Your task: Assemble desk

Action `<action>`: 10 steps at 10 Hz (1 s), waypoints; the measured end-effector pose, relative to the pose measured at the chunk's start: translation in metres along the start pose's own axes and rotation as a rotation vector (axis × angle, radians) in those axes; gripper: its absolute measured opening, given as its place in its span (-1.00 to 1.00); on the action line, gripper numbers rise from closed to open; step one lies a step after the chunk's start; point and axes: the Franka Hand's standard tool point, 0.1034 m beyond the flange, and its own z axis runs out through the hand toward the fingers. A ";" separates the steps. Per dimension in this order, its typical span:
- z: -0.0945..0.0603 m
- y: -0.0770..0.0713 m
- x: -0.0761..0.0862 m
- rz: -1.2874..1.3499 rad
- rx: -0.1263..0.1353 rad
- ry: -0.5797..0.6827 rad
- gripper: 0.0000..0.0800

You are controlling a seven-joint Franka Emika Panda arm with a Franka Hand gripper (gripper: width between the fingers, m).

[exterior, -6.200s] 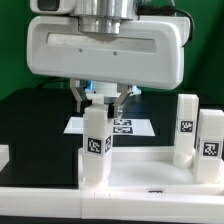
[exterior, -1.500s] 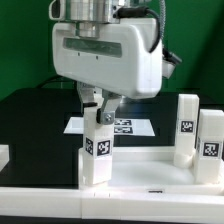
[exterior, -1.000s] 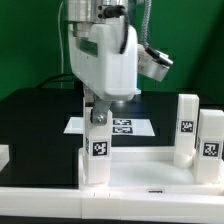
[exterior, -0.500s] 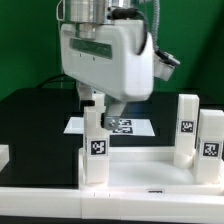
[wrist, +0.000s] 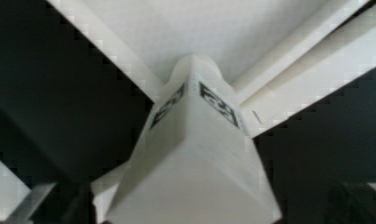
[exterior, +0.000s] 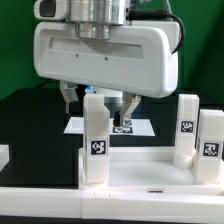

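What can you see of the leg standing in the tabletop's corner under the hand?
The leg is a white, square-section post, plastic by its look, with a black-and-white tag on its side. It stands upright in a corner of the tabletop, on the exterior view's left. The hand straddles its top, fingers open, apparently not gripping.

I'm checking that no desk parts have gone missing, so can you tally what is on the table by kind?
Upright white legs: 3, one at the tabletop's corner under the open gripper, two at the exterior view's right
Tabletop: 1
Marker board: 1
Total: 5

A white piece at the exterior view's left edge is cut off, so it is not counted.
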 end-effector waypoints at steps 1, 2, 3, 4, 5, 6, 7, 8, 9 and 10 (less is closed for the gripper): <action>0.000 -0.001 0.001 -0.114 0.000 0.005 0.62; 0.000 -0.003 0.000 -0.199 0.001 0.007 0.62; 0.000 -0.003 0.000 -0.287 -0.003 0.007 0.62; 0.000 -0.003 0.000 -0.360 -0.004 0.007 0.62; 0.000 -0.003 0.000 -0.387 -0.004 0.007 0.62; 0.000 -0.003 -0.001 -0.453 -0.005 0.005 0.62; 0.001 -0.001 -0.001 -0.488 -0.006 0.003 0.62; 0.002 0.000 -0.001 -0.557 -0.008 0.000 0.62; 0.003 0.002 -0.002 -0.619 -0.009 -0.002 0.62; 0.003 0.002 -0.002 -0.658 -0.009 -0.002 0.62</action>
